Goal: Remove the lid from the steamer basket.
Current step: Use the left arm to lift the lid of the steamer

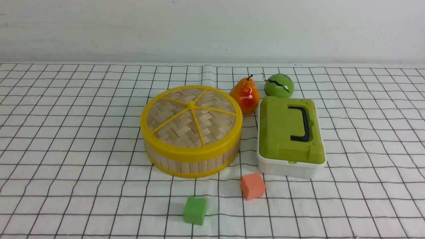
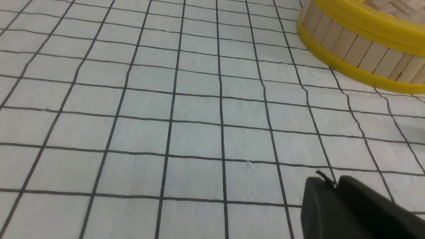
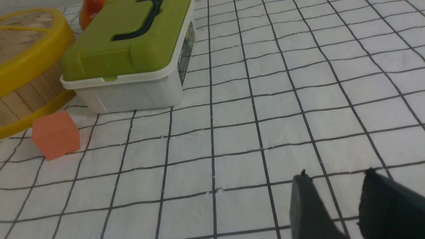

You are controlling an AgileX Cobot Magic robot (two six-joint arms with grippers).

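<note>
The woven bamboo lid [image 1: 191, 119] with yellow rim and spokes sits on the steamer basket [image 1: 192, 162], a round low basket with wooden slat walls, at the table's middle. The basket wall shows in the left wrist view [image 2: 358, 49] and the right wrist view [image 3: 20, 96], with the lid's rim above it [image 3: 30, 63]. Neither arm shows in the front view. My left gripper [image 2: 332, 182] is shut and empty over bare cloth, well away from the basket. My right gripper [image 3: 335, 177] is open and empty over bare cloth, away from the basket.
A white box with a green lid and dark handle [image 1: 290, 132] stands right of the basket. A pear [image 1: 245, 94] and a green ball [image 1: 279, 85] lie behind. An orange cube [image 1: 252, 186] and a green cube [image 1: 195, 210] lie in front. A checked cloth [image 1: 66, 132] covers the table.
</note>
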